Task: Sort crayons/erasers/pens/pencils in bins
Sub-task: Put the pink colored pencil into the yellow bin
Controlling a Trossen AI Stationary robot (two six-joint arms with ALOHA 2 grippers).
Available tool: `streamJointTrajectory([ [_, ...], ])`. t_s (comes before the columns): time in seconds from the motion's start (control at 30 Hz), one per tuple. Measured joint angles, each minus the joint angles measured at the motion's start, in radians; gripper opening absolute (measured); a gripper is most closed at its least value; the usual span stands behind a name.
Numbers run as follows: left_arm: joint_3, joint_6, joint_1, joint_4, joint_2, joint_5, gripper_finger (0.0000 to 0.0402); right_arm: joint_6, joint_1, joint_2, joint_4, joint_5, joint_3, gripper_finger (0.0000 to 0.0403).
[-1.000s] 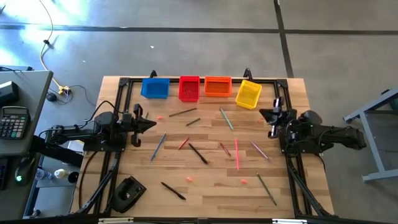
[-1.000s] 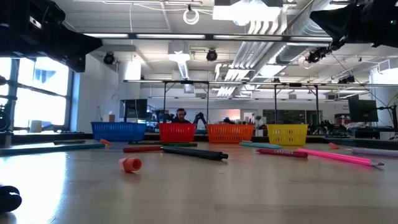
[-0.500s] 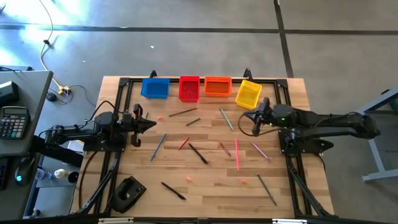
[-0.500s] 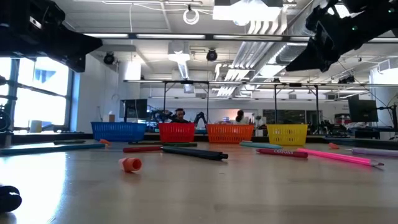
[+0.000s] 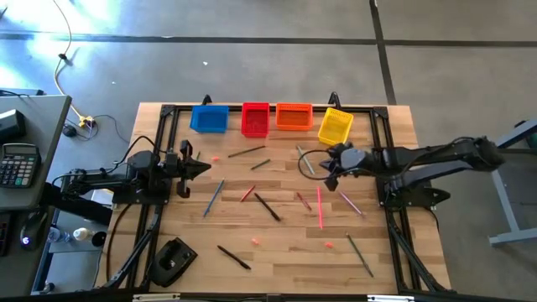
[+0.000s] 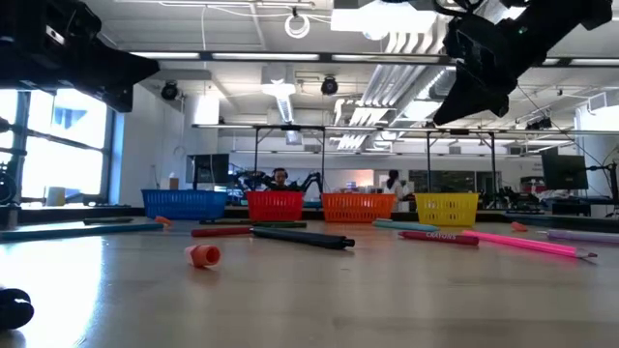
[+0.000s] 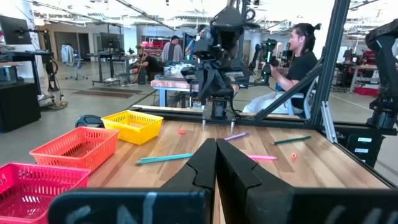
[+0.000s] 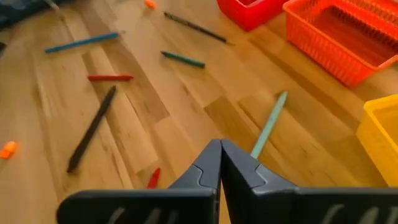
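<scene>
Erasers (image 5: 328, 246) were tiny pink-red lumps low in the high view; bins (image 5: 255, 119), blue, red, orange and yellow, lined the table's top edge. Writing on a dark red marker was roughly readable in the low view. Right gripper (image 5: 328, 165) hovered closed and empty at centre right; left gripper (image 5: 204, 166), closed, at left.

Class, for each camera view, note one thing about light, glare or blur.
High view: sunlight glares on the floor. Low view: windows wash out; the near table is blurred. Left wrist view: the red bin is soft. Right wrist view: the orange bin smears with motion.
</scene>
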Motion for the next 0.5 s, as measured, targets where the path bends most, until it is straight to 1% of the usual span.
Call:
streamJointTrajectory([
  [0.1,0.000,0.000,0.000,0.000,0.000,0.000,0.0000,0.053,0.043,0.062,-0.045,0.042,0.046,0.0000],
  [0.23,0.000,0.000,0.000,0.000,0.000,0.000,0.0000,0.177,0.088,0.151,-0.120,0.045,0.107,0.0000],
  [0.3,0.000,0.000,0.000,0.000,0.000,0.000,0.0000,0.270,0.102,0.202,-0.196,0.040,0.147,0.0000],
  [0.4,0.000,0.000,0.000,0.000,0.000,0.000,0.0000,0.432,0.115,0.289,-0.319,0.003,0.209,0.0000],
  [0.5,0.000,0.000,0.000,0.000,0.000,0.000,0.0000,0.572,0.116,0.374,-0.375,-0.087,0.254,0.0000],
])
